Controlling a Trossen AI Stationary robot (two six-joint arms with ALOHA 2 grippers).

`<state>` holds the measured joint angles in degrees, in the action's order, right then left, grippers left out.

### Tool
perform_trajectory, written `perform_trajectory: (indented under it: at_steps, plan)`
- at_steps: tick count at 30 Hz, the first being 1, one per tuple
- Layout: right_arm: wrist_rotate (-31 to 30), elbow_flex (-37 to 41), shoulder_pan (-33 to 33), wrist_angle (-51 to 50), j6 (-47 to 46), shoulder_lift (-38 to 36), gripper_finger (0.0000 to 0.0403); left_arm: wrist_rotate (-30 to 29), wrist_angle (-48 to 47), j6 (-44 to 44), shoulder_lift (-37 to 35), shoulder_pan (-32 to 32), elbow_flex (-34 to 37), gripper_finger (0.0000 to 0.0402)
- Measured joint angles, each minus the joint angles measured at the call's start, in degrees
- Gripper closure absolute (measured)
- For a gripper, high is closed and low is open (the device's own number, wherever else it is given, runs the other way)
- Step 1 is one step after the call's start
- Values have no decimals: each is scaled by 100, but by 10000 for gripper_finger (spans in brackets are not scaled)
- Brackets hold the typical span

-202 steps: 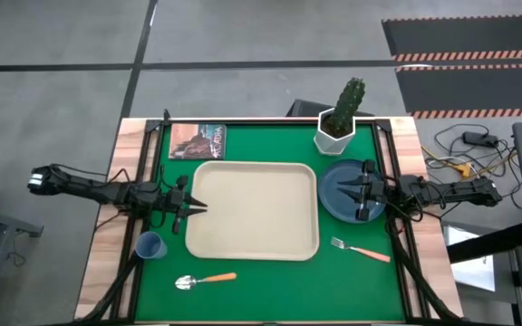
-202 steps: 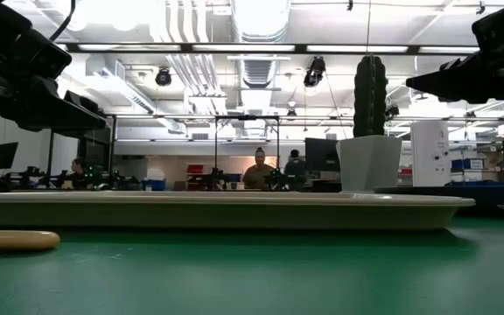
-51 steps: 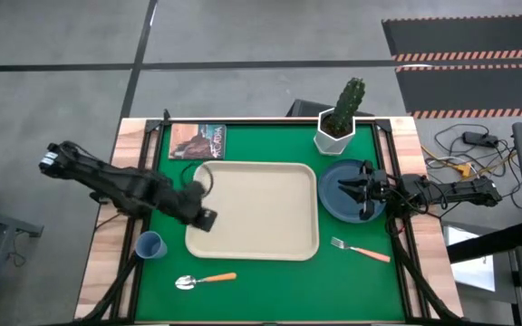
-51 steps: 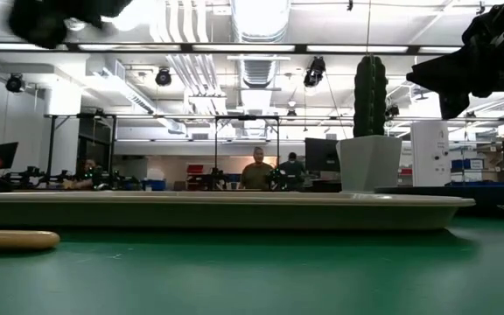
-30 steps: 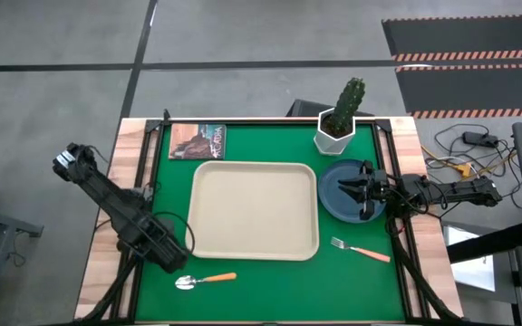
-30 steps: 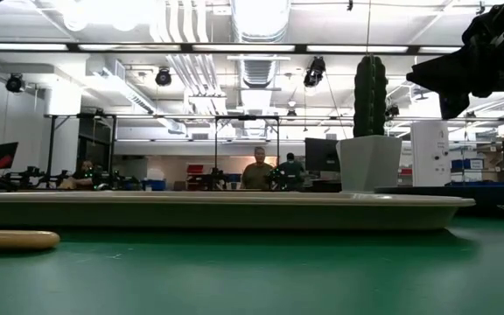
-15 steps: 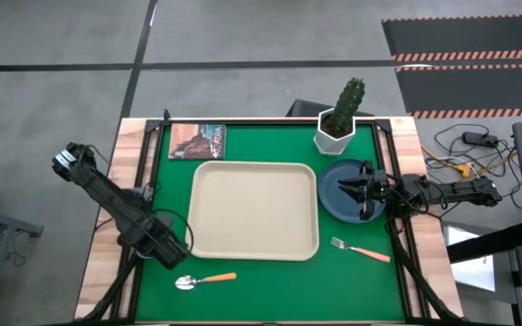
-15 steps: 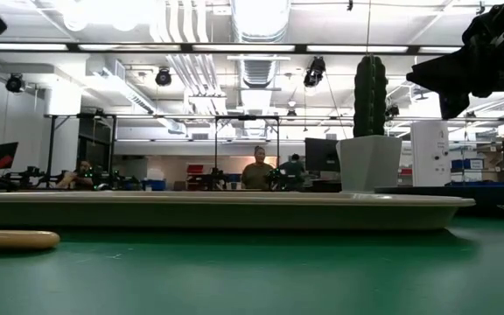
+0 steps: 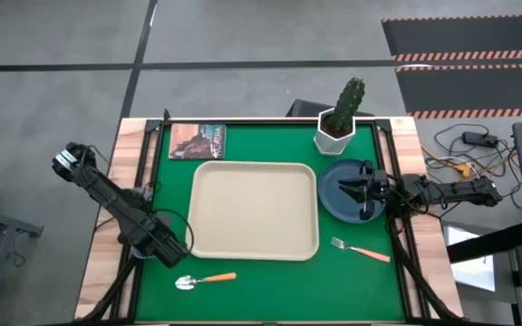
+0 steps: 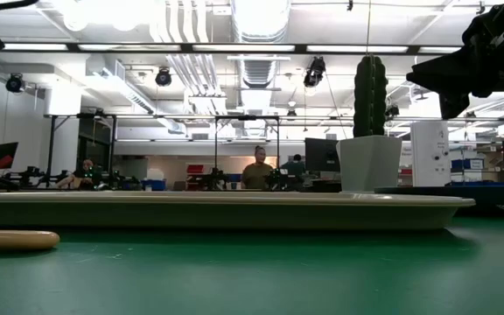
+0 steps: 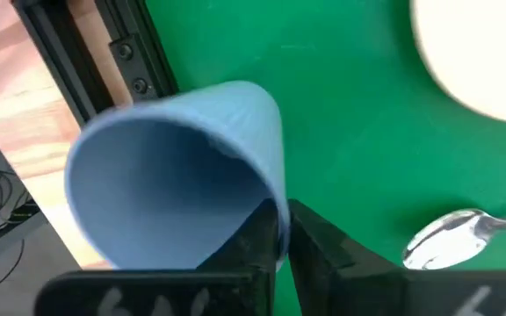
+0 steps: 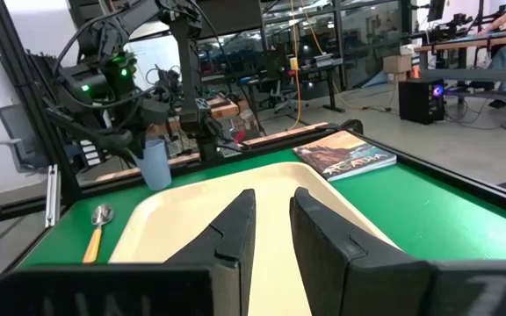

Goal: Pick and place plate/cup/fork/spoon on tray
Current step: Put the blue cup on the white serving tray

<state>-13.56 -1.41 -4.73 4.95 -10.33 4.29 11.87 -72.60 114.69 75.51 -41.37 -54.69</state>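
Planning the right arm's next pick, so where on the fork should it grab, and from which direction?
Grip the fork by the middle of its handle, coming straight down, fingers closing across its narrow width. It lies flat on the green mat, apart from the tray and the plate, so nothing gets under it sideways. The right end effector, over the plate, is nearest.

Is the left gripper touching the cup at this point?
Touching. In the left wrist view the left gripper has its two dark fingers pinched on the wall of the light-blue cup at its rim, one inside and one outside.
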Motion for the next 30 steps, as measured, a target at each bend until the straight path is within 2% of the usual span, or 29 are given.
perform_trajectory:
  at_steps: [8, 18, 21, 24, 28, 30]
  plan:
    - [-2, 0, 0, -4, 1, 0, 339, -17, -69, -4, -10, 1, -410, 401]
    - [-4, 0, 0, -4, 133, 0, 339, -542, -1392, -42, -23, 1, -1433, 401]
    - [-4, 0, 0, -7, 134, 0, 339, -1061, -1406, -259, -24, 16, -1708, 401]
    - [-4, 0, 0, -7, 140, 1, 339, -1904, -1291, -527, -7, 122, -1956, 401]
    - [-11, 0, 0, -1, 146, 0, 339, -2973, -777, -1380, -5, 401, -2153, 401]
    - [-15, 0, 0, 0, 149, 0, 339, -3290, -492, -1923, -5, 659, -2184, 401]
